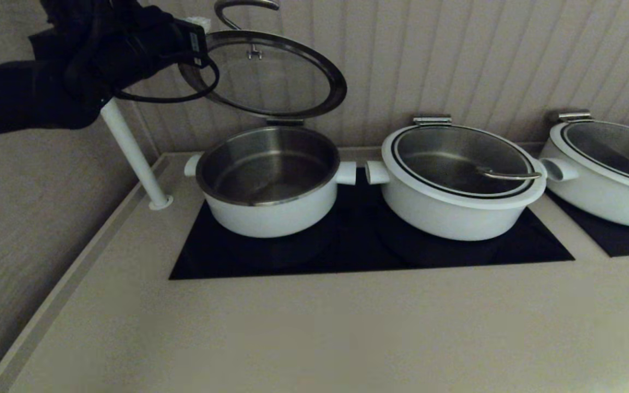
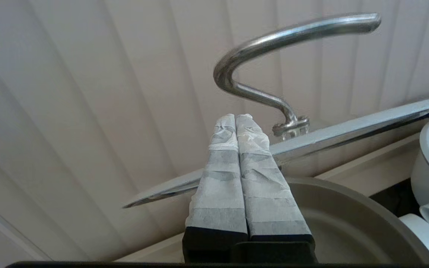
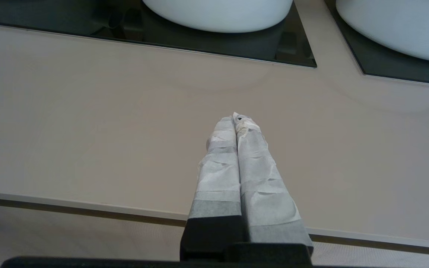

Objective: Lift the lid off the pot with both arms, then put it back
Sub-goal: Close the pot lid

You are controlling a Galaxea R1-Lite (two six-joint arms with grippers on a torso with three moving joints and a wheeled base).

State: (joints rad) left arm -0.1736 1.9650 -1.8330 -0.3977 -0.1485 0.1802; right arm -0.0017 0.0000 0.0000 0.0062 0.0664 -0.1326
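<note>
The pot [image 1: 268, 180] stands uncovered on the left of the black cooktop, its steel bowl empty; its rim also shows in the left wrist view [image 2: 352, 212]. The lid [image 1: 271, 76] is raised above it, tilted up on its back edge, with the wire handle [image 1: 244, 5] at the top. My left arm [image 1: 101, 49] reaches in from the upper left to the lid's left rim. In the left wrist view the left gripper [image 2: 235, 117] is shut, empty, lying across the lid's rim [image 2: 348, 131] beside the handle's foot [image 2: 291, 126]. My right gripper [image 3: 235, 118] is shut and empty, low over the counter's front edge.
A wider white pot with its lid on [image 1: 459, 180] stands right beside the open pot, and a third one [image 1: 609, 169] is at the far right. A slanted white post [image 1: 131, 155] rises at the counter's left corner. The panelled wall [image 1: 456, 54] is close behind.
</note>
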